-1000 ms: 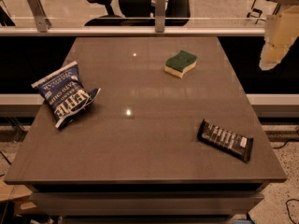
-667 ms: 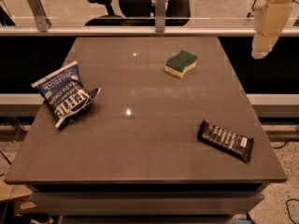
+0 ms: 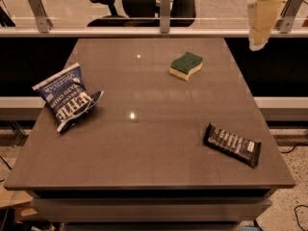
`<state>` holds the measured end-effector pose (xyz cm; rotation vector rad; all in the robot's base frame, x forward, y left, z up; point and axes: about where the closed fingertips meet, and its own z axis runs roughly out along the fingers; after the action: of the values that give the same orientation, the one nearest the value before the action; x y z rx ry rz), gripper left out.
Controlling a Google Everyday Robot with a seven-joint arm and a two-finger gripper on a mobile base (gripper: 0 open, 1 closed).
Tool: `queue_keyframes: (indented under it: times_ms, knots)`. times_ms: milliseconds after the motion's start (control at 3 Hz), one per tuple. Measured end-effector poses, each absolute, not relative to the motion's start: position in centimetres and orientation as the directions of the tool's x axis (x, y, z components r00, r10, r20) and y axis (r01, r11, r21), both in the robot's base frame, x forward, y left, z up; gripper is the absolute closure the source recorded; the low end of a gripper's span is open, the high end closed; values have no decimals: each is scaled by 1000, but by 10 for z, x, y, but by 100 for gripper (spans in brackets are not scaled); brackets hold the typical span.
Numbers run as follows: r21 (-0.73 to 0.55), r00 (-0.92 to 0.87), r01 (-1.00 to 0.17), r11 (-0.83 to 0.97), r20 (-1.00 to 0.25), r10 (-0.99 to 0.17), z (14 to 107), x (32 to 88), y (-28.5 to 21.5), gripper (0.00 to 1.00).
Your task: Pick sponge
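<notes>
- Gripper [image 3: 262, 20]: hung at upper right of frame, past the tabletop [image 3: 144, 148] edge; how far open could not be told.
- Sponge [image 3: 186, 65]: lay green side up, upper centre-right of tabletop, apart from gripper.

Office with swivel chairs [image 3: 139, 1]

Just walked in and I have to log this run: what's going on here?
A one-armed robot is meant to pick up the sponge, which lies untouched toward the far right of the table. The gripper hangs at the top right, past the table's far right corner and apart from the sponge. A chip bag lies at the left and a dark snack bar near the front right.
</notes>
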<state>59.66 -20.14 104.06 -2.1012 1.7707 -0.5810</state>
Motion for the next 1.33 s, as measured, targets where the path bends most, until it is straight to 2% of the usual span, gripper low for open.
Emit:
queue_keyframes:
  times_ms: [333,667,1333]
  knots:
    - [-489,199,-838,-245,143,-969,1030,612,-195,0]
    - [-489,197,-838,-242,143,-970,1030,611,-195,0]
    - [-434,318,-836,-336,117,-941,1023,626,-202,0]
